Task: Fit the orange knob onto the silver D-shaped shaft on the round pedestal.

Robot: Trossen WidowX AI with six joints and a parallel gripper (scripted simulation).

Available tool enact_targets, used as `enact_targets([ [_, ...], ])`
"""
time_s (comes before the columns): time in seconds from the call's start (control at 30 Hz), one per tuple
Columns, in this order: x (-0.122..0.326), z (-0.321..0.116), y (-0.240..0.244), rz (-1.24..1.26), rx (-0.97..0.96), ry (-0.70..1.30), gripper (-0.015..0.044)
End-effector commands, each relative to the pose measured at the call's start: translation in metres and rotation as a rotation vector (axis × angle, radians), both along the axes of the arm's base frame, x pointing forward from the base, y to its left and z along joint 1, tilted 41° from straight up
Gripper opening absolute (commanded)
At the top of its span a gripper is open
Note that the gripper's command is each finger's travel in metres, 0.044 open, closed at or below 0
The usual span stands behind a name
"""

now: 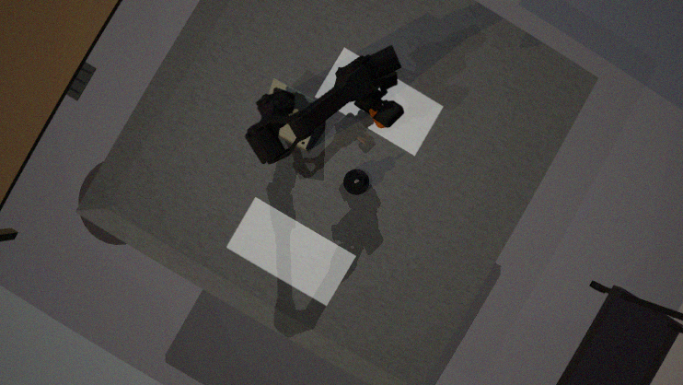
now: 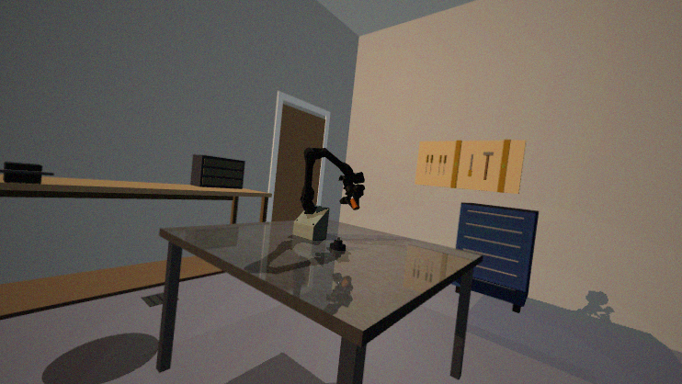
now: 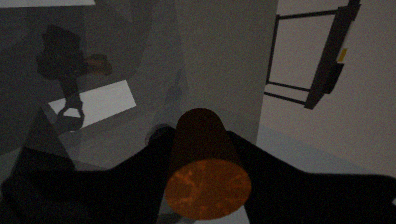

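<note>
The orange knob (image 1: 376, 122) (image 2: 354, 203) (image 3: 207, 190) is held between the two black fingers of my gripper (image 1: 376, 114) (image 2: 352, 202) (image 3: 200, 134), high above the table. In the exterior view the knob leans. The wrist view shows one round end face with no hole visible; its underside and flat side are hidden. The dark round pedestal (image 1: 349, 185) (image 2: 337, 246) stands on the table, with a small shaft (image 1: 356, 180) (image 2: 338, 239) upright at its centre. The shaft's flat side is too small to tell. A dark round shape, probably the pedestal, is partly behind the left finger in the wrist view.
The arm's pale base block (image 1: 296, 135) (image 2: 311, 226) stands on the glossy table (image 1: 430, 215) (image 2: 381, 281), near the pedestal. Two bright white rectangles (image 1: 291, 249) (image 1: 420, 124) and the arm's shadows and reflections show on the tabletop. A blue cabinet (image 2: 496, 248) stands beyond the table.
</note>
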State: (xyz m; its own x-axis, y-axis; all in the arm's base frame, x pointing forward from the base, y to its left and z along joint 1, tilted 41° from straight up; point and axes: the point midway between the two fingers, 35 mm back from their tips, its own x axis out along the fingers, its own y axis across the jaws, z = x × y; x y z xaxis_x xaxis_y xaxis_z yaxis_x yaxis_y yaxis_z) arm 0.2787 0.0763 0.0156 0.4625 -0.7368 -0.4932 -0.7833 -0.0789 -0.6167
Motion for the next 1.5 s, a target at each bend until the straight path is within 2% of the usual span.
enact_targets([
  [0.0,-0.001,0.004,0.01,0.051,-0.032,-0.063,0.0],
  [0.37,-0.008,0.011,0.034,0.189,-0.123,-0.213,0.0],
  [1.0,-0.011,0.008,0.034,0.266,-0.175,-0.297,0.0],
  [1.47,-0.011,0.007,0.032,0.246,-0.159,-0.275,0.0],
])
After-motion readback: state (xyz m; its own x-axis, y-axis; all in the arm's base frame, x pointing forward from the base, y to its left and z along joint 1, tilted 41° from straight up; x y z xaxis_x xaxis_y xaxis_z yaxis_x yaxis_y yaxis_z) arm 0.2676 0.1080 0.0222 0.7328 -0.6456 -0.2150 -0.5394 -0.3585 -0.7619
